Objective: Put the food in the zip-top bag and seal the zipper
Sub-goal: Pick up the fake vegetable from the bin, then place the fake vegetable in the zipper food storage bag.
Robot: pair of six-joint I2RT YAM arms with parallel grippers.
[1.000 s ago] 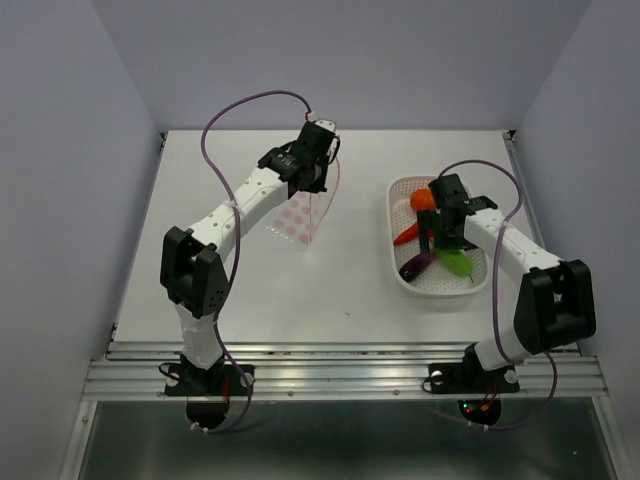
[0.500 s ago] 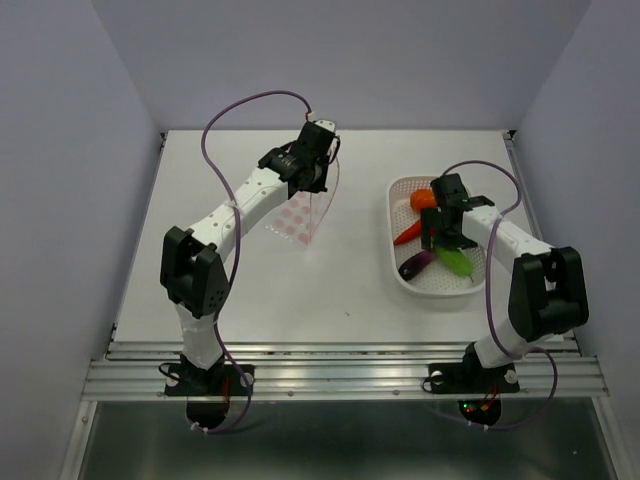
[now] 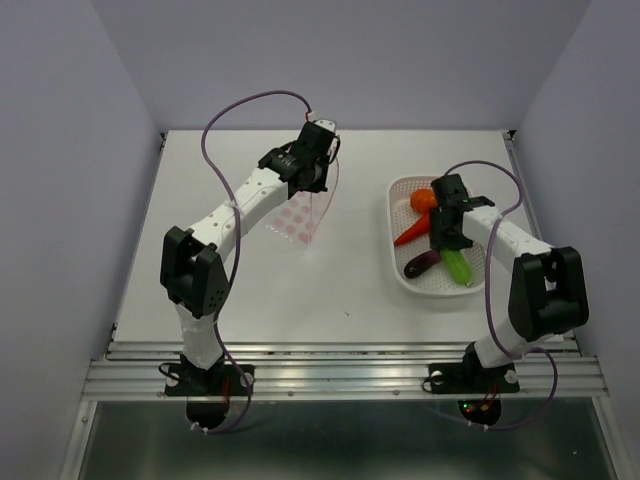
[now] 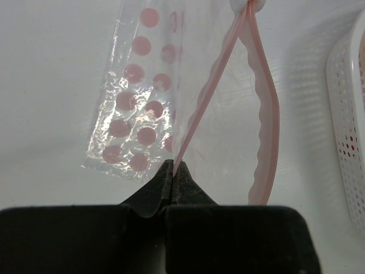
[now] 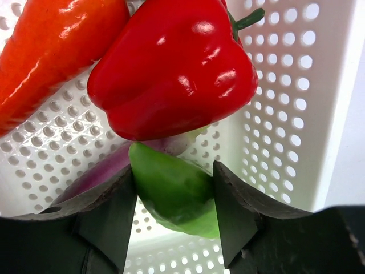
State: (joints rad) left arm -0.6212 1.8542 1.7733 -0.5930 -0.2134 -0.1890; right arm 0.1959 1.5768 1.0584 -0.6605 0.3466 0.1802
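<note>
My left gripper is shut on one pink strip of the zipper and holds the zip-top bag up, its dotted half hanging to the table. The other strip bows away, so the mouth gapes; the white slider sits at the far end. My right gripper is down in the basket, its fingers pressed on both sides of the green pod. The red pepper, carrot, eggplant and orange fruit lie around it.
The white perforated rectangular basket stands on the right half of the table; its wall also shows at the right edge of the left wrist view. Walls enclose the table on three sides.
My right gripper has sunk a little further into the basket and closed around the green pod, which has turned more upright. The left arm and the bag have not moved.
</note>
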